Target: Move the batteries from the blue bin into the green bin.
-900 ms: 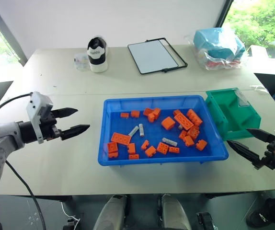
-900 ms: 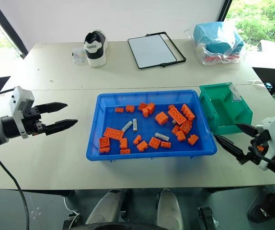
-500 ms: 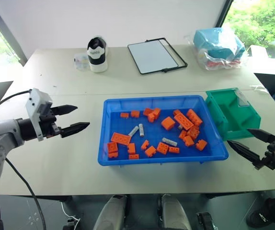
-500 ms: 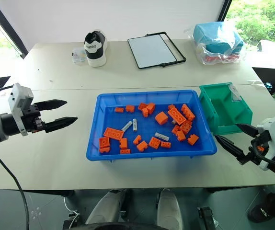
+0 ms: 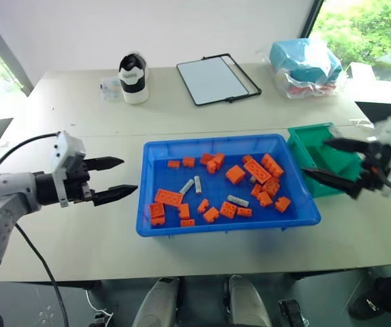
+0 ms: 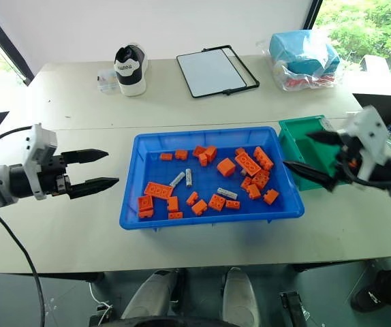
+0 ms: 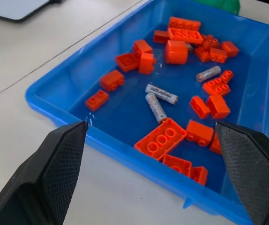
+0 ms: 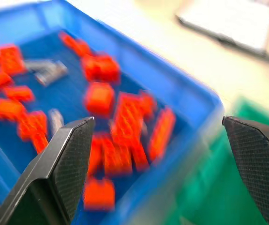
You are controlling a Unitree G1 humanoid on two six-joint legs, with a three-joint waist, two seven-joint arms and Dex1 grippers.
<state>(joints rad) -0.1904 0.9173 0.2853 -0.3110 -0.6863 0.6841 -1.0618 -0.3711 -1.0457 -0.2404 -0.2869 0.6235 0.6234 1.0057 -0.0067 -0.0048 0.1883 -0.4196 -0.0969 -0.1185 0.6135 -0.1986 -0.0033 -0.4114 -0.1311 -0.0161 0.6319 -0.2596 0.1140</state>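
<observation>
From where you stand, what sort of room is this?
Probably an office or lab room set up for robot practice. A plain table by big windows holds a blue tray of orange toy bricks and batteries, with a clipboard further back.

Blue bin: glossy smooth plastic, w/ orange bricks in glossy studded plastic. Batteries: shiny metal, printed wrap. My finger pads: matt black, fine-textured rubber. Green bin: smooth plastic. Table: matt, smooth.
</observation>
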